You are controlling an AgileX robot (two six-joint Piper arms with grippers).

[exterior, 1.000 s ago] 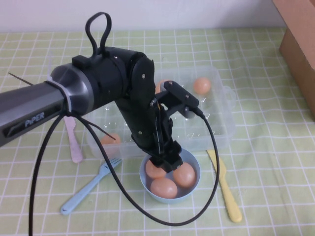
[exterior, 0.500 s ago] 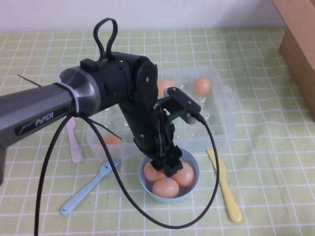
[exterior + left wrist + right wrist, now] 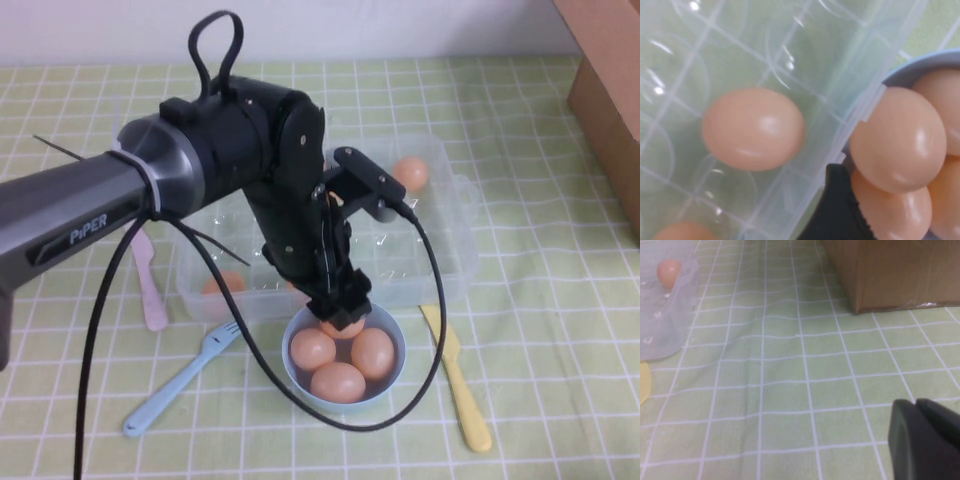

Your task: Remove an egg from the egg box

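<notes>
Lifted since a moment ago, the left gripper [image 3: 338, 300] hangs above the blue bowl's [image 3: 392, 378] far rim; its fingers are parted. An egg [image 3: 340, 327] sits directly beneath it. The egg box [image 3: 440, 265] lies behind. The right gripper [image 3: 925, 440] rests near a cardboard box [image 3: 890, 270].

The left gripper [image 3: 340, 300] rose out of the light-blue bowl [image 3: 390, 385] and drew back toward 12 o'clock, ending over the bowl's far rim beside the near wall of the egg box [image 3: 440, 215]. With it gone from among them, a fourth egg [image 3: 343, 327] showed at the bowl's 12 o'clock edge (only three had been visible before), just beneath the fingertips. The arm's elbow and its cable loop also lifted slightly.
</notes>
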